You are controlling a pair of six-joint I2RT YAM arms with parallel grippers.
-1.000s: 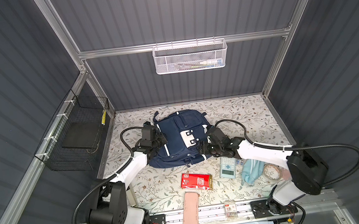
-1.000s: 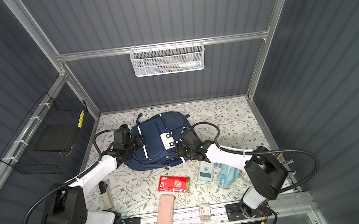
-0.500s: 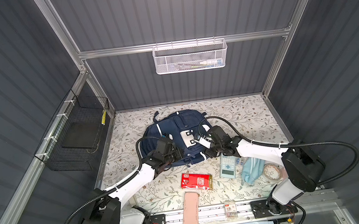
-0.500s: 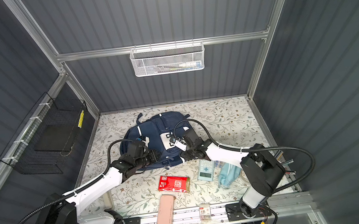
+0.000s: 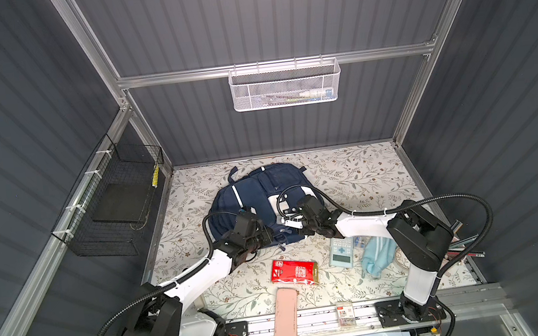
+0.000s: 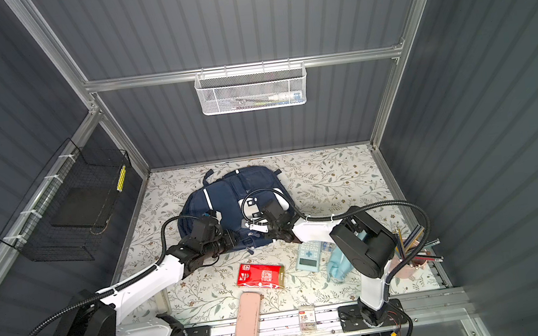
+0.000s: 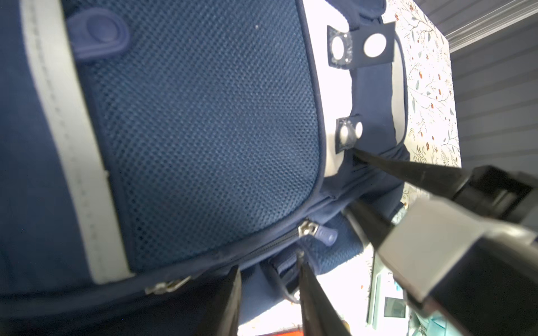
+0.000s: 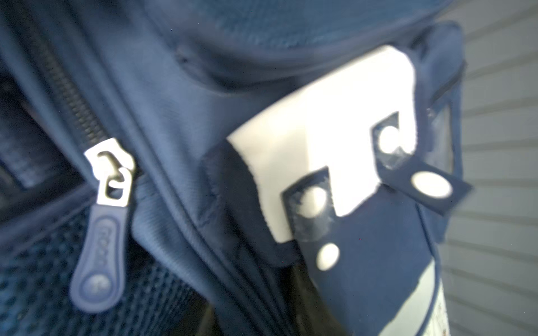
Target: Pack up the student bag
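The student bag (image 5: 257, 197) is a navy backpack with white stripes, lying flat mid-table in both top views (image 6: 226, 198). My left gripper (image 5: 273, 238) is at its near edge. In the left wrist view its fingers (image 7: 313, 293) stand a little apart, open, with the bag's zip seam at their tips and nothing pinched. My right gripper (image 5: 288, 223) reaches in from the right, below the white patch (image 8: 314, 139). Its dark fingers (image 8: 308, 291) are closing on a fold of navy fabric, and the left wrist view shows that gripper (image 7: 350, 180) straddling this fold. A blue zip pull (image 8: 96, 270) hangs beside it.
In front of the bag lie a red packet (image 5: 294, 272), a pale calculator (image 5: 341, 252), a light-blue pouch (image 5: 377, 256), a pink case (image 5: 286, 318) and a small box (image 5: 345, 313). A cup of pencils (image 6: 415, 255) stands at the right. Wire baskets hang at the left (image 5: 113, 207) and on the back wall (image 5: 284, 86).
My left arm swung from the bag's left side round to its near edge. The right gripper stayed near the white patch and its jaws are closing on the fabric.
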